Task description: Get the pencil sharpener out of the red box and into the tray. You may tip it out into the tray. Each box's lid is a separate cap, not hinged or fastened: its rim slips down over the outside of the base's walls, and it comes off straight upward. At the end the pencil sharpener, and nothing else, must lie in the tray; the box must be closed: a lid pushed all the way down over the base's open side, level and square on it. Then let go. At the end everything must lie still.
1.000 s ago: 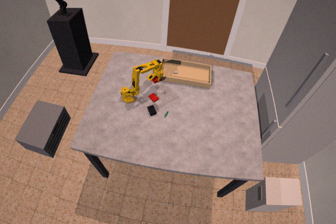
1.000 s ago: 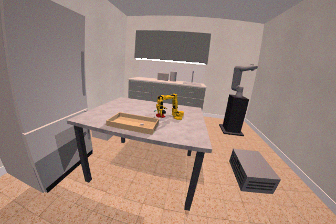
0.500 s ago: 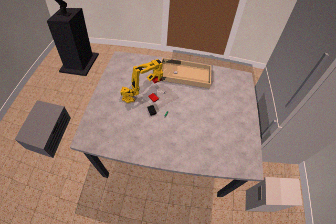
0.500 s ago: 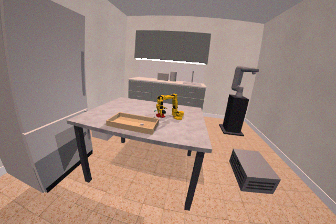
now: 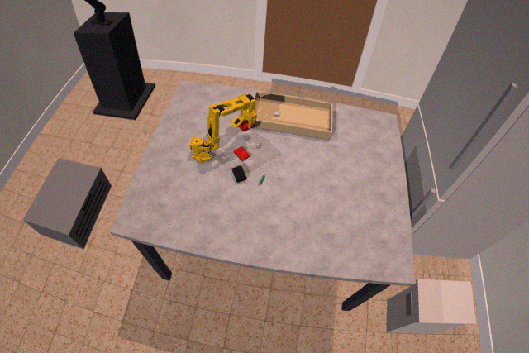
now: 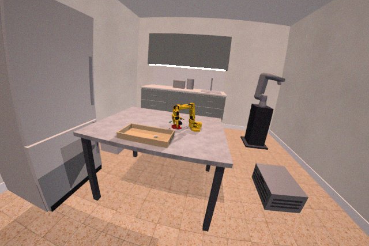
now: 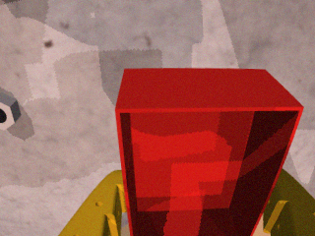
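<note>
My gripper [image 5: 246, 124] [image 7: 194, 218] is shut on the red box base, with a yellow jaw on each side of it. The red box base [image 5: 244, 126] [image 7: 187, 88] is held low, just beside the tray's left end. Its open side faces the wrist camera and the part of its inside that shows is empty; its near end is cut off. The red lid [image 5: 241, 153] lies apart on the table, nearer the arm's base. A small light grey piece, seemingly the pencil sharpener [image 5: 276, 114] [image 6: 155, 136], lies in the wooden tray [image 5: 294, 130] [image 6: 143, 140].
A black box [image 5: 239, 173] and a small green object [image 5: 261, 179] lie beyond the lid, away from the tray. A nut-like piece [image 5: 259, 145] [image 7: 7, 109] lies between the lid and the tray. The tray's raised walls stand close to the gripper.
</note>
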Action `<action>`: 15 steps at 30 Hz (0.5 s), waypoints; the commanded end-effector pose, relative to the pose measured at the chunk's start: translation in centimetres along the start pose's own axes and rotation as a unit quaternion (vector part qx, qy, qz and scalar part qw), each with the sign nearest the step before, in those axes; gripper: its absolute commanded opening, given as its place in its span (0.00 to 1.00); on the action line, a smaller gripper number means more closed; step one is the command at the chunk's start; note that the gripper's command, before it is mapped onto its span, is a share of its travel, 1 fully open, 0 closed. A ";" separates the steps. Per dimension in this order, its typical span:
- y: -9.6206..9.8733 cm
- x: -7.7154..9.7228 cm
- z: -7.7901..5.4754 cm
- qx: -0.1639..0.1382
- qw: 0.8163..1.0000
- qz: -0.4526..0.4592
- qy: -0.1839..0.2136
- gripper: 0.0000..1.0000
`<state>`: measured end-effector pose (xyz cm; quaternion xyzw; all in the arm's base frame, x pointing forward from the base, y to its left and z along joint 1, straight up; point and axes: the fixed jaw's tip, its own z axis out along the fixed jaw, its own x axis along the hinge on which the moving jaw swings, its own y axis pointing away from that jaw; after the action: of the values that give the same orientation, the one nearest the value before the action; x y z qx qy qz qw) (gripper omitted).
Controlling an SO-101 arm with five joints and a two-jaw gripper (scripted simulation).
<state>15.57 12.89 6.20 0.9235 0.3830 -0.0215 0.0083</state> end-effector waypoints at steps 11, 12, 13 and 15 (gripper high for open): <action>1.3 -2.4 -1.1 0.000 1.000 0.000 0.023 0.22; 1.4 -2.7 -1.1 -0.001 1.000 0.000 0.023 0.22; 1.6 -3.0 -1.1 -0.001 1.000 0.000 0.023 0.22; 1.8 -3.7 -1.0 -0.001 1.000 0.000 0.023 0.22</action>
<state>14.18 9.68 6.61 0.9234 0.3822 -0.0328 0.0092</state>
